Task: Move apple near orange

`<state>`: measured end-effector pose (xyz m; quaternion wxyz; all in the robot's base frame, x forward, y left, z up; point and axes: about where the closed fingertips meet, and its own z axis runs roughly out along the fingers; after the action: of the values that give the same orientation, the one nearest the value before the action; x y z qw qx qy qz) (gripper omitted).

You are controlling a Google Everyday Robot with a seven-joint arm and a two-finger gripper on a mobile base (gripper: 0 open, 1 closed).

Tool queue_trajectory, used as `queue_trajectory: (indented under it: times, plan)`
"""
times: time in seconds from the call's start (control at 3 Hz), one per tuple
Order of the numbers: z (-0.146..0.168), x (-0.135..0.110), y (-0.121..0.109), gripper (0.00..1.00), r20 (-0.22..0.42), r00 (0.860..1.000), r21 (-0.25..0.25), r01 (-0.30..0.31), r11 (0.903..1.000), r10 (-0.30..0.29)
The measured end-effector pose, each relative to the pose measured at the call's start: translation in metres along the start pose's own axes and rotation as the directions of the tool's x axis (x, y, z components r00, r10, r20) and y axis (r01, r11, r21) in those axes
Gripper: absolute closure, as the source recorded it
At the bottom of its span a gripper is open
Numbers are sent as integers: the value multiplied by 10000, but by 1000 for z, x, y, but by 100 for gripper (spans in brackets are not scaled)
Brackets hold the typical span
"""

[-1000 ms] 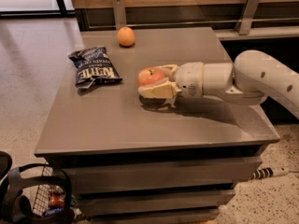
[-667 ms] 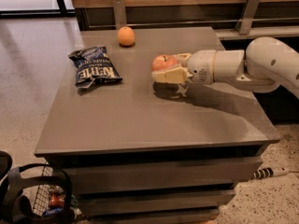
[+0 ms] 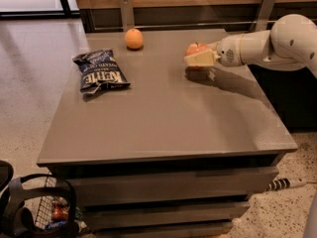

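Note:
The reddish-pink apple (image 3: 194,48) is held in my gripper (image 3: 198,56), a little above the grey table (image 3: 163,118), toward its far right side. The gripper's cream fingers are shut on the apple, and my white arm reaches in from the right. The small orange (image 3: 133,38) rests on the table near its far edge, left of the apple, with a clear gap between them.
A dark blue Kettle chip bag (image 3: 99,71) lies on the table's left part. A wooden wall with metal brackets (image 3: 126,9) runs behind the table. A dark basket (image 3: 39,212) stands on the floor at the lower left, a cable (image 3: 285,184) at the lower right.
My gripper has carried the apple toward the far right edge, farther back than before. The orange and the chip bag have not moved.

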<state>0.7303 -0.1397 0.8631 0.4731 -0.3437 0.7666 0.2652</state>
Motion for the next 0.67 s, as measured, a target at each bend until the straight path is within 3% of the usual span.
queue_trajectory:
  times: [0.33,0.67]
  plan:
    - [16,-19,-50,100,180,9994,564,279,9980,-289]
    - [32,-42,-65,100,623,9941,704,847,9939,-892]
